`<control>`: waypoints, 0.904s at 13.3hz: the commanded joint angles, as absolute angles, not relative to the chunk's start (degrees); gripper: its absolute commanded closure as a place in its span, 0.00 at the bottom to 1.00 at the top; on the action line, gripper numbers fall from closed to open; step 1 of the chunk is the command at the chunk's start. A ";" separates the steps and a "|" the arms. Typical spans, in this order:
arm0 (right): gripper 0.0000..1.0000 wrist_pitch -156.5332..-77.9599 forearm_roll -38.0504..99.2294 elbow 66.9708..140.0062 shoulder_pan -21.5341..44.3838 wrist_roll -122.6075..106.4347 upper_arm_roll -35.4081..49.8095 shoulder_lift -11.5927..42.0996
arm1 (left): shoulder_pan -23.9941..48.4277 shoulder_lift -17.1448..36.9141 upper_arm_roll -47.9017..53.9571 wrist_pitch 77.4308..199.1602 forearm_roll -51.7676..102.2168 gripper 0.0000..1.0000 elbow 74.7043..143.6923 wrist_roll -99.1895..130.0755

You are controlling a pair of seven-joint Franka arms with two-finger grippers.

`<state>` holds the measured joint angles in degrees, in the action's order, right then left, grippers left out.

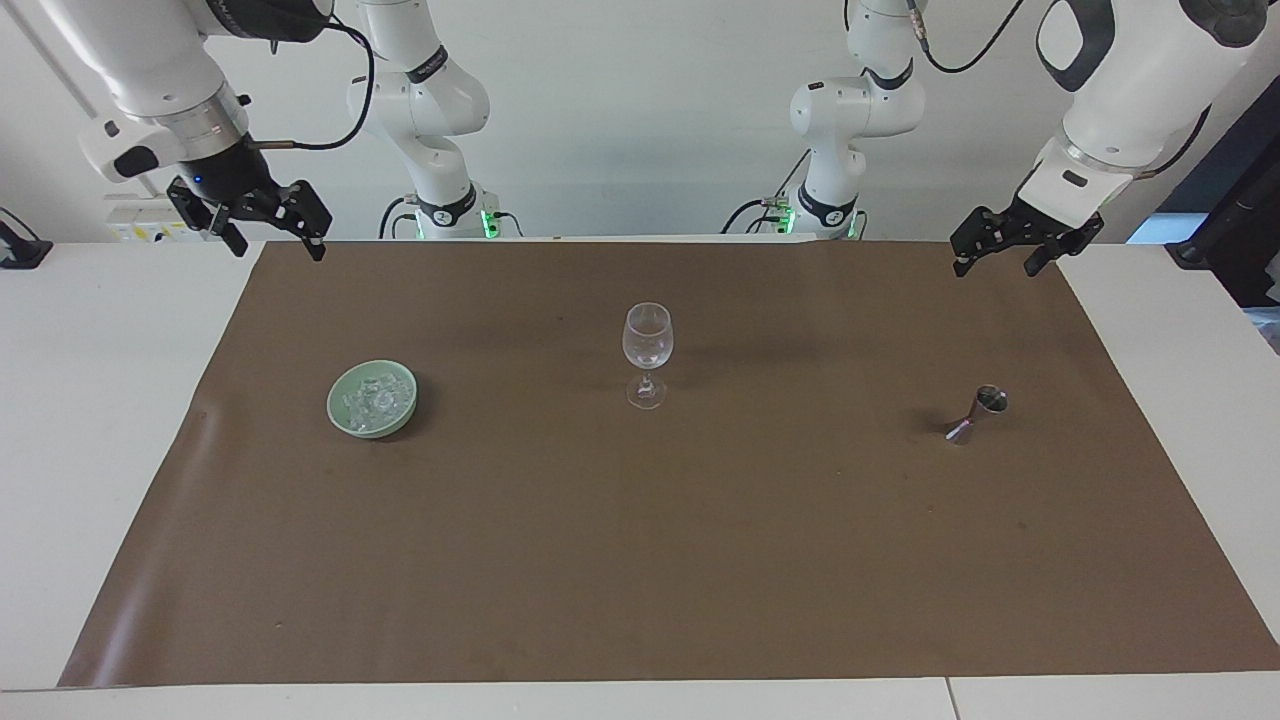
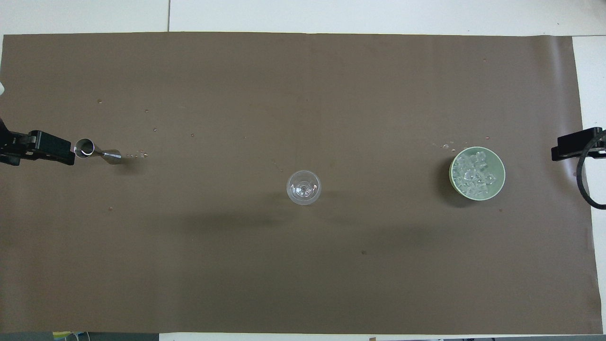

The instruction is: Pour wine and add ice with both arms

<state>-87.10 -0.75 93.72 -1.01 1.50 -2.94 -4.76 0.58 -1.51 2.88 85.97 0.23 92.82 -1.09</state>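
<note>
The right arm (image 1: 150, 70) enters at the upper left of the facing view, its white forearm slanting down to a black wrist. The right gripper (image 1: 275, 245) hangs there raised, fingers spread apart, holding nothing. The left arm (image 1: 1130, 90) comes in at the upper right, angled down and inward. The left gripper (image 1: 995, 262) is also raised, its fingers parted and empty. In the overhead view only their black tips show at mid-height on both side edges.

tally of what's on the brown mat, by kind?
Wine glass: 1
Green bowl: 1, holding the ice
Metal jigger: 1
Total: 3 items, ice counted with its bowl
</note>
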 commanded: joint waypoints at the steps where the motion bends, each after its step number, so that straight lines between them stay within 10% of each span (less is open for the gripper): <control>1: 0.00 -87.45 -0.53 94.57 -1.67 0.18 -2.72 -5.54 | 1.06 -2.72 2.55 87.97 -0.53 0.00 94.57 -1.93; 6: 0.00 -87.45 -0.53 94.57 -1.67 0.18 -2.64 -5.54 | 0.97 -1.68 2.46 87.81 0.09 0.00 93.00 -2.11; 12: 0.00 -87.45 -0.53 94.57 -1.67 0.18 -2.64 -5.54 | 0.00 11.48 1.67 83.95 0.35 0.00 79.58 -1.67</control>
<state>-87.10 -0.75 93.72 -1.01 1.50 -2.94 -4.76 0.38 4.91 2.29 87.51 0.24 88.19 -1.30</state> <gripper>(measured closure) 0.000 0.000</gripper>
